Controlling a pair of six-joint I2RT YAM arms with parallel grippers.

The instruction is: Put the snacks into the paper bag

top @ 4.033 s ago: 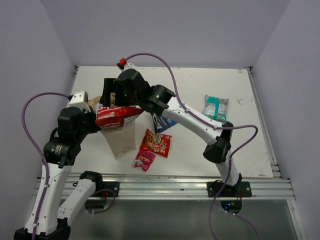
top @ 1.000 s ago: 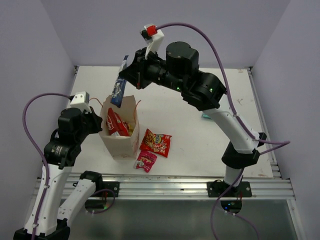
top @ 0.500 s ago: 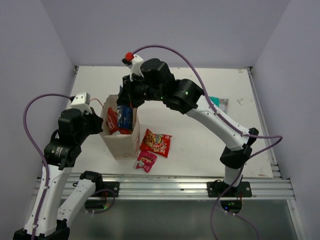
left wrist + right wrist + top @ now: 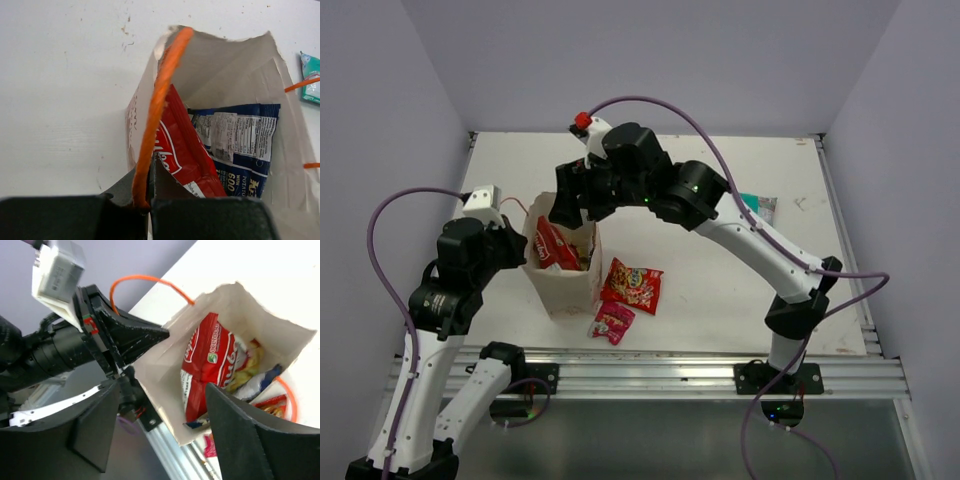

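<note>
Two snacks sit inside the paper bag (image 4: pixel 565 290). At the bag's 9 o'clock the left gripper (image 4: pixel 520 243) is pressed together on the rim and the orange handle (image 4: pixel 155 110) (a tight pinch). Inside lean the chip bag (image 4: pixel 180 150) and the dark blue packet (image 4: pixel 240 145). Right above the mouth hangs the right gripper (image 4: pixel 570 205), fingers spread, holding nothing. On the table, the red packet (image 4: pixel 632 285) lies at the bag's 3 o'clock, the pink packet (image 4: pixel 610 320) at 5, and the teal packet (image 4: pixel 763 207) well apart at 2.

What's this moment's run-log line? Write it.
left claw shut on paper bag handle | right claw open above bag | bagged: chip bag, dark blue packet | outside: red packet, pink packet, teal packet
</note>
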